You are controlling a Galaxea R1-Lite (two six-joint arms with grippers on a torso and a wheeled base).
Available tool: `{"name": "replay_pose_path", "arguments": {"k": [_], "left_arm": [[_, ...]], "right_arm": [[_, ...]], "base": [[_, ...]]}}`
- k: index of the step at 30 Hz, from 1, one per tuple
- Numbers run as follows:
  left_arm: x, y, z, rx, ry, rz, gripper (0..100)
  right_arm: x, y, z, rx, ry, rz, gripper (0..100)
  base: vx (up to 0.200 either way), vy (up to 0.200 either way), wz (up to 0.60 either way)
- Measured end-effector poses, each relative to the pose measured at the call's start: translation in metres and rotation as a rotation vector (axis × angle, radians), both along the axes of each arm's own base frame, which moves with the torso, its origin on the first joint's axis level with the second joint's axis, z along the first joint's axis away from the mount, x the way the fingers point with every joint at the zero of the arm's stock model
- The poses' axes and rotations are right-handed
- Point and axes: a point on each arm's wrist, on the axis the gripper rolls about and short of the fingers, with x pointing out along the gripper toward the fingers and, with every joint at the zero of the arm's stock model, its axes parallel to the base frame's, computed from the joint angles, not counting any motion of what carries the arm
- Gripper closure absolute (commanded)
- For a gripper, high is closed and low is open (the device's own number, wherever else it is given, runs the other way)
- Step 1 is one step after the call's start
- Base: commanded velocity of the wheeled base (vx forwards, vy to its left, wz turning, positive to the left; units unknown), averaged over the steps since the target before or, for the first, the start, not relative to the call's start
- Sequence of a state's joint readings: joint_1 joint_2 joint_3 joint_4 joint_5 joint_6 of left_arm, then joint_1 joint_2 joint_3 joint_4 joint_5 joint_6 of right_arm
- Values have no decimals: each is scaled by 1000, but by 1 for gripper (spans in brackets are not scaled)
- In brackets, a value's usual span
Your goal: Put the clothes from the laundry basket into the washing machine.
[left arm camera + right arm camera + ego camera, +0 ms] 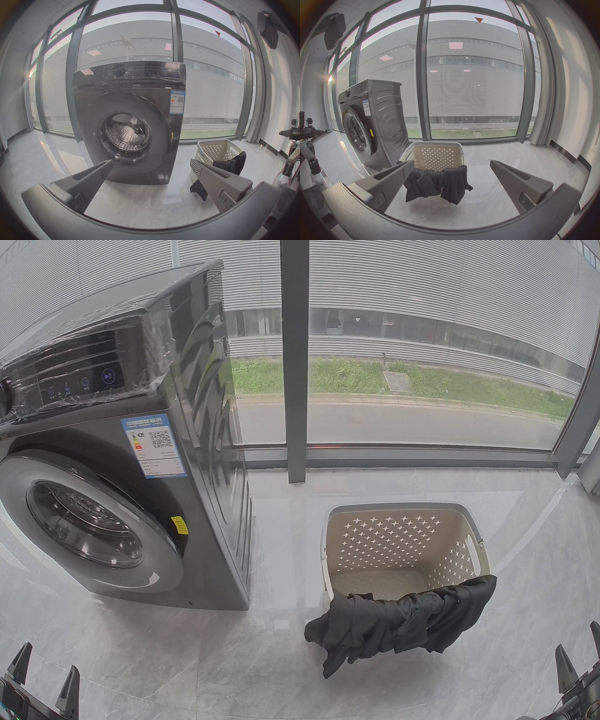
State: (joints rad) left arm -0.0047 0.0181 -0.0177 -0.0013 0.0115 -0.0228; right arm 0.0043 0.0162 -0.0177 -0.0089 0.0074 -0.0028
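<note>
A dark grey front-loading washing machine point(125, 446) stands on the floor at the left, its round door point(84, 524) looking closed. To its right sits a beige laundry basket point(400, 540) with star-shaped holes. A black garment point(400, 618) hangs over the basket's near rim, partly down onto the floor. My left gripper point(49, 660) is open low at the near left, facing the machine point(128, 125). My right gripper point(576, 640) is open at the near right, facing the basket point(437, 154) and the garment point(437, 184). Both grippers point(150, 162) point(451, 162) hold nothing.
A glass wall with a dark pillar point(294, 359) runs behind the machine and basket. The pale marble floor point(187, 652) lies bare between me and both things. A gap of floor separates machine and basket. A curtain point(547, 93) hangs at the far right.
</note>
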Motion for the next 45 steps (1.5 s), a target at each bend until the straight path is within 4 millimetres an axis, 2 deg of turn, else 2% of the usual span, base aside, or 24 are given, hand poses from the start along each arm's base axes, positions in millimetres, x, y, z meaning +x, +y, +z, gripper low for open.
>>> {"name": "replay_pose_path", "arguments": {"k": [45], "left_arm": [[0,0,0,-6,1,0,0]], "right_arm": [[0,0,0,0,0,0,0]], "base": [[0,200,0]]}}
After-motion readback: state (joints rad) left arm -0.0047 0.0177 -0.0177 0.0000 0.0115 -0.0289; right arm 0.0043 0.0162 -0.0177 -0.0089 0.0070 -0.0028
